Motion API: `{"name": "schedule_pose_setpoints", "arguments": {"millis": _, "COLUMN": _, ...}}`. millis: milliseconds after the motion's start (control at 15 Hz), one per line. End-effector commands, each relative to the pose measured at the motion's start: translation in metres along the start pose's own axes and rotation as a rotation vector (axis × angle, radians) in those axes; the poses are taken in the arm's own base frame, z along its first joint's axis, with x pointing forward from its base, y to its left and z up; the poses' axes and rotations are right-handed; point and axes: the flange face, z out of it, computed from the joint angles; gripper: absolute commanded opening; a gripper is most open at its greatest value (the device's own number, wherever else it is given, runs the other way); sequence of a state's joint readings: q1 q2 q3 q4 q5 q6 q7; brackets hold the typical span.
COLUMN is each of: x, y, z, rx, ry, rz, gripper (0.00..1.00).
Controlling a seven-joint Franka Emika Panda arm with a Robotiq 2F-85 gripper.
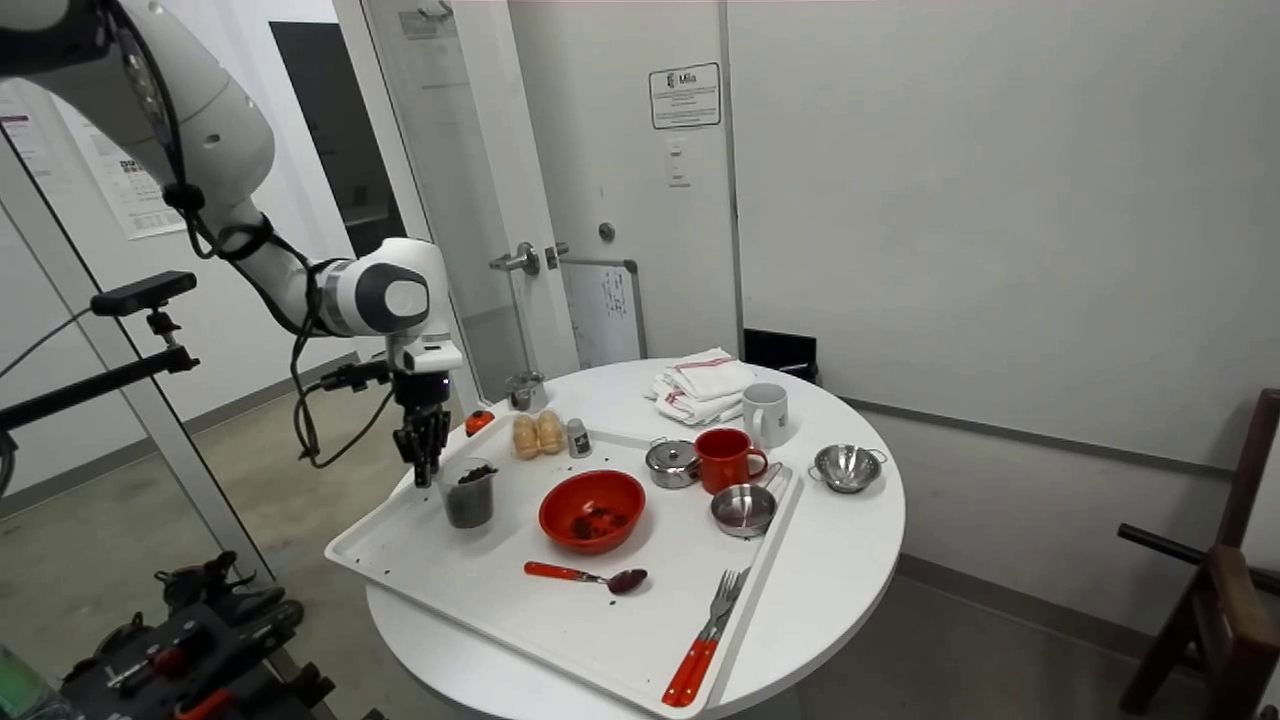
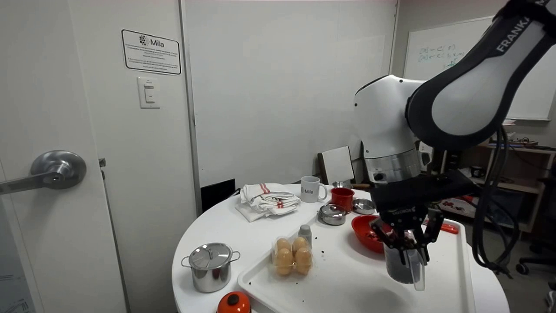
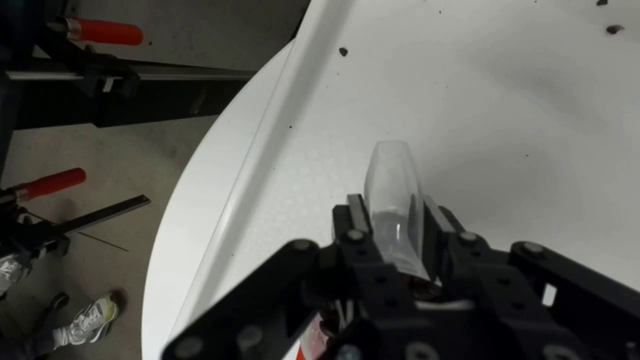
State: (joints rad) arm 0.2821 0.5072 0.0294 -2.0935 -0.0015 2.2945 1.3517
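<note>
Nearest, at the right edge of the tray (image 1: 460, 575), lie a red-handled fork (image 1: 692, 655) and knife (image 1: 711, 655), then a spoon (image 1: 572, 574) farther left. Beyond it at left, the gripper (image 3: 392, 215) is nearly closed, pinching the clear handle (image 3: 392, 182) of a translucent cup (image 1: 469, 503), roughly upright. The work looks unfinished: the cup hangs apparently just off the tray, and dark bits (image 1: 478, 474) show both at its mouth and in the red bowl (image 1: 590, 488) to its right. Farther stand a lidded pot (image 1: 672, 466) and red mug (image 1: 722, 460).

A round white table (image 1: 835, 570) bears a white tray (image 1: 560, 625) overhanging its edge. Folded towels (image 2: 267, 200), a mug (image 2: 309, 191), a colander (image 1: 848, 468), a lidded pot (image 2: 211, 271) and a red knobbed object (image 2: 236, 305) also rest on it.
</note>
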Motion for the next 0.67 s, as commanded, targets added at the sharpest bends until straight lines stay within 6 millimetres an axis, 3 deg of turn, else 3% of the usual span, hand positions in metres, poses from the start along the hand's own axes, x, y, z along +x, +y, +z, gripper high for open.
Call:
{"name": "schedule_pose_setpoints", "arguments": {"millis": 0, "x": 0.013, "y": -0.015, "z": 0.009, "rx": 0.063, "ry": -0.044, "rz": 0.009, "gripper": 0.13}}
{"name": "schedule_pose_setpoints", "arguments": {"millis": 533, "x": 0.034, "y": -0.029, "z": 0.038, "rx": 0.078, "ry": -0.094, "rz": 0.031, "gripper": 0.12}}
{"name": "schedule_pose_setpoints", "arguments": {"millis": 600, "x": 0.035, "y": -0.031, "z": 0.040, "rx": 0.073, "ry": -0.095, "rz": 0.039, "gripper": 0.34}}
